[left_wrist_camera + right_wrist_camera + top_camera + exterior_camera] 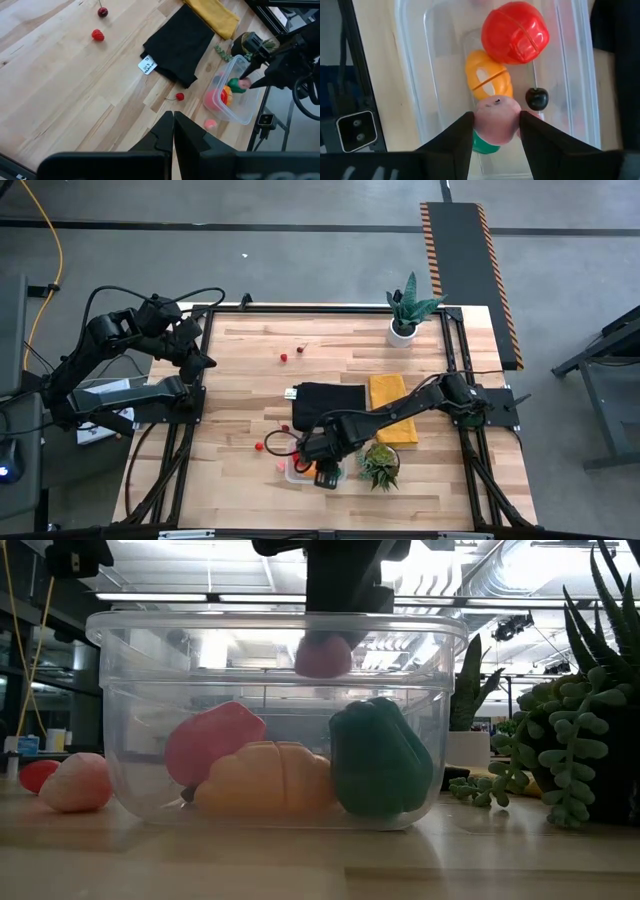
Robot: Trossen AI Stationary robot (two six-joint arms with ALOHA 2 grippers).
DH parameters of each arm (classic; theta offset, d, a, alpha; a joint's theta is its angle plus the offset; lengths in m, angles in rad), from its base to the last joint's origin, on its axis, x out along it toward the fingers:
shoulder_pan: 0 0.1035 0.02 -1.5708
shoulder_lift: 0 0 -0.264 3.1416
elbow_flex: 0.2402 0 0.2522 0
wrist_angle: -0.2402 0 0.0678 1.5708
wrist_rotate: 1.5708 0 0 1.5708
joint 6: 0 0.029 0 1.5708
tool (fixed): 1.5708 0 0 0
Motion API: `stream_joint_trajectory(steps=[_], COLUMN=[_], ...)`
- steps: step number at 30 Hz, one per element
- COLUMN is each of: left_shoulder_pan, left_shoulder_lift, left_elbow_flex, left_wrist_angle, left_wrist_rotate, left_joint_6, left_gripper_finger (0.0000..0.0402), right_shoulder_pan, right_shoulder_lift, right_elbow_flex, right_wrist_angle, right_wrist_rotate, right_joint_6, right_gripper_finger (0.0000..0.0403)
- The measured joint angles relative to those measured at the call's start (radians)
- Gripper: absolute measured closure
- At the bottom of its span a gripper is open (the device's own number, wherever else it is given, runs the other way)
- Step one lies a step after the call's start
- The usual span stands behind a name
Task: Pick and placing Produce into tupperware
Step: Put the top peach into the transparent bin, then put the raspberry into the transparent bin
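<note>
Hanging over the tupperware (302,471), the right hand (496,124) grips a pink berry (495,120) between its two dark fingers (454,140), just above the open rim. Inside the tupperware lie a large red piece of produce (515,32), an orange one (488,74), a green one (378,756) and a dark cherry (536,98). The tupperware sits on the counter (250,380) just beside a small potted succulent (380,464) and near the black cloth (328,402), with a yellow cloth (392,408) on the cloth's far side. Just outside the tupperware rest a pale pink berry (75,783) and a small red one (36,775); another cherry (179,96) lies between the tupperware and the black cloth. Two more red berries (284,357) lie well apart from it, toward a white-potted plant (405,308). The left hand (173,131) waits closed, far from the tupperware at the counter's edge.
</note>
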Motion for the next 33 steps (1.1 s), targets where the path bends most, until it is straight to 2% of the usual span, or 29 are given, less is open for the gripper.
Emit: stream_joint_trajectory(steps=[7, 20, 25, 30, 33], left_shoulder_pan=[0.0, 0.0, 0.0, 0.0, 0.0], left_shoulder_lift=[0.0, 0.002, 0.008, 0.008, 0.007], left_elbow_flex=[0.0, 0.0, 0.0, 0.0, 0.0], left_wrist_angle=[0.0, 0.0, 0.03, 0.03, 0.03], left_wrist_rotate=[0.0, -0.03, -0.032, -0.027, -0.027], left_joint_6=[0.0, 0.026, 0.048, 0.069, 0.073], left_gripper_finger=[0.0399, 0.0398, 0.0398, 0.0399, 0.0399], right_shoulder_pan=[0.0, -0.015, -0.042, -0.085, -0.126], right_shoulder_lift=[0.0, 0.001, 0.002, 0.002, 0.002], right_elbow_flex=[0.0, 0.037, 0.129, 0.24, 0.279], right_wrist_angle=[0.004, 0.038, 0.039, -0.033, -0.07], right_wrist_rotate=[-0.003, 0.005, 0.089, 0.205, 0.23], right_joint_6=[0.007, -0.011, -0.057, -0.118, -0.154], right_gripper_finger=[0.023, 0.0231, 0.0231, 0.0231, 0.0231])
